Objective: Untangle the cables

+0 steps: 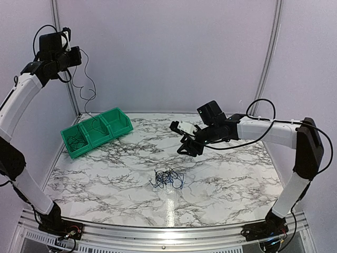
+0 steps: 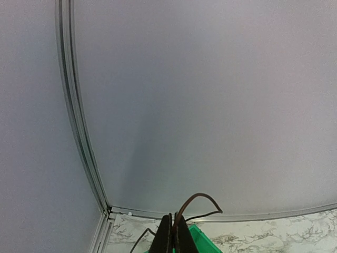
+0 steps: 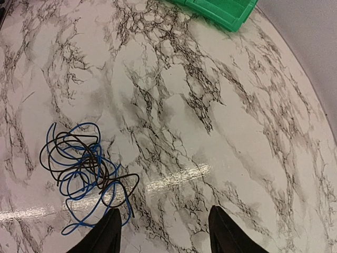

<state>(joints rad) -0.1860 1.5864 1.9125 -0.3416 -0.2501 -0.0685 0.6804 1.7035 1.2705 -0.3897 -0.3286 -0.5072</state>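
Observation:
A small knot of thin black and blue cables [image 1: 168, 178] lies on the marble table, front of centre; in the right wrist view the knot [image 3: 79, 168] sits just left of my fingers. My right gripper [image 1: 187, 148] hovers behind the knot, open with nothing between its fingers [image 3: 166, 234]. My left gripper [image 1: 75, 57] is raised high at the back left, shut on one thin black cable [image 1: 87, 87] that hangs down toward the green bin. In the left wrist view the jaws [image 2: 174, 217] pinch that cable [image 2: 199, 199], which loops above them.
A green three-compartment bin [image 1: 117, 125] stands at the back left of the table, with thin black wires in its compartments; its corner [image 3: 221, 10] shows in the right wrist view. Pale walls and metal frame posts [image 1: 62, 58] close in the back and sides.

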